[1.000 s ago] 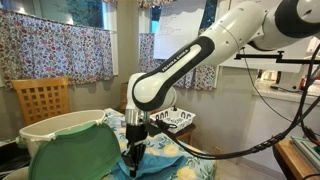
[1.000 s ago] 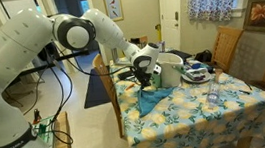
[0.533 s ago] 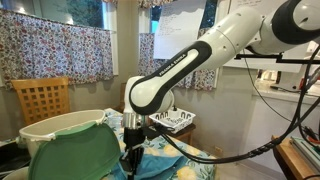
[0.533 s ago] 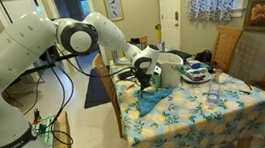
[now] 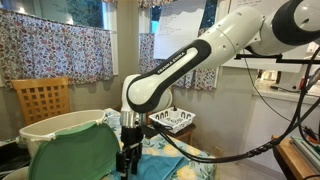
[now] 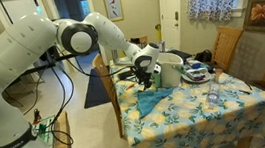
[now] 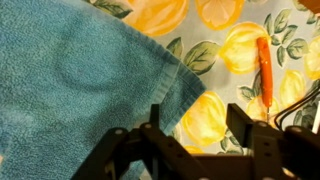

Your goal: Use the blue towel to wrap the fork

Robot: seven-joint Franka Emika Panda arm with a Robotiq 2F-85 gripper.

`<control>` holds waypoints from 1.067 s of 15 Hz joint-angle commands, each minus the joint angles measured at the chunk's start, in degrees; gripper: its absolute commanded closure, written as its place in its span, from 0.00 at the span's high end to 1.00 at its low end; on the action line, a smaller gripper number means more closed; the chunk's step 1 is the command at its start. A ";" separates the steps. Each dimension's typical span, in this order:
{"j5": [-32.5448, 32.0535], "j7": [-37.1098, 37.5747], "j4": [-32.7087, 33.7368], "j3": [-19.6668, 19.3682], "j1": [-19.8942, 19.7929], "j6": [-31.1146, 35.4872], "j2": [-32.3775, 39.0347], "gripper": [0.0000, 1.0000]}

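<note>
hand: the hand (image 7: 197,135) was released, fingers apart with nothing between them, and it hung low over the towel's edge in the wrist view. It was also seen in both exterior views (image 5: 126,170) (image 6: 145,81).
towel: the blue towel (image 7: 80,80) lay on the table (image 6: 222,109), on its floral cloth. Its corner edge ran diagonally right under the hand. The exterior views showed it mostly flat, only slightly wrinkled.
fork: not visible in any view (probably under the towel, can't confirm).
other: an orange stick (image 7: 264,68) lay on the cloth, apart from the towel. It was not the fork.
step: judged as between folds, with the wrap not finished.
how to do it well: pinch only the towel's edge at the corner, staying clear of the floral cloth below. Lift low, carry the edge across the spot where the fork should be, and lay it down before letting go.
risk: catching the tablecloth in the pinch, or the fork sliding out an open end.
</note>
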 commanded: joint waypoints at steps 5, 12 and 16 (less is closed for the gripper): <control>-0.90 -2.73 -4.93 -2.01 -1.89 1.38 -5.60 1.00; -0.56 -9.21 -5.13 -1.78 -4.92 5.23 -3.61 0.66; -0.34 -12.24 -4.73 -0.65 -6.09 7.75 -2.00 0.38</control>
